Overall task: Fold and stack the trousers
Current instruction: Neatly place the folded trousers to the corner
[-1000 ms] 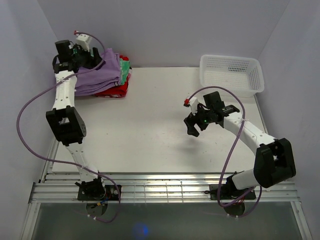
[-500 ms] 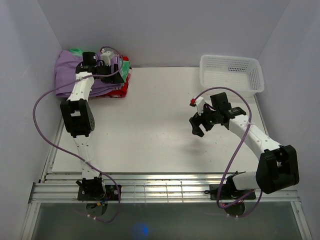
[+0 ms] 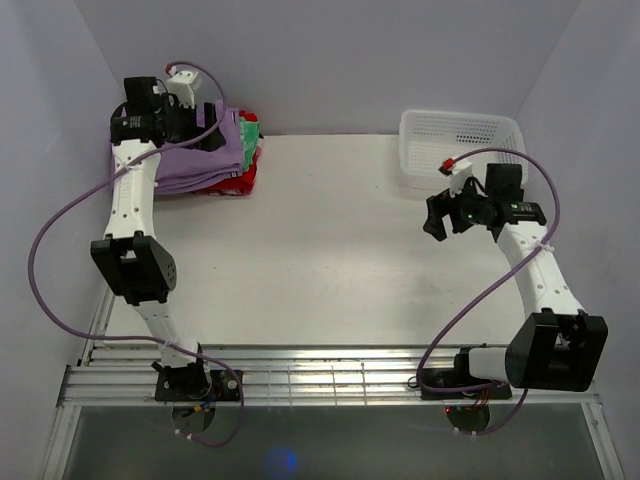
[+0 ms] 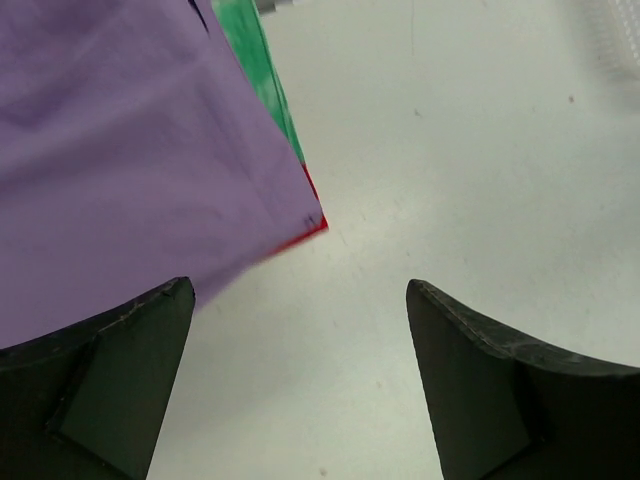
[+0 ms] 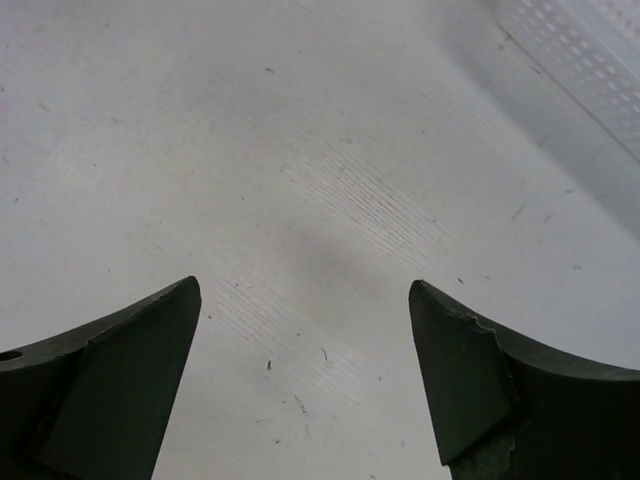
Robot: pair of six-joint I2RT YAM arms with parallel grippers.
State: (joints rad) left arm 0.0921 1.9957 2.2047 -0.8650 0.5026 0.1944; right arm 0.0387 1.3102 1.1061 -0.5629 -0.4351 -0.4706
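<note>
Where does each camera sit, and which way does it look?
Top external: above, behind the arms, facing down at the white table; both arms, left gripper, right gripper show.
Left wrist: looks down between its open fingers at the folded lavender fabric trousers.
Right wrist: looks down between its open fingers at table, white plastic mesh basket corner.
Shared: trousers, top and left wrist; basket, top and right wrist.

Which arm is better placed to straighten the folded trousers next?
Left. The left gripper, open, hangs right over the trousers at the far-left corner. The right gripper, also open, is over bare table beside the basket, well away.
</note>
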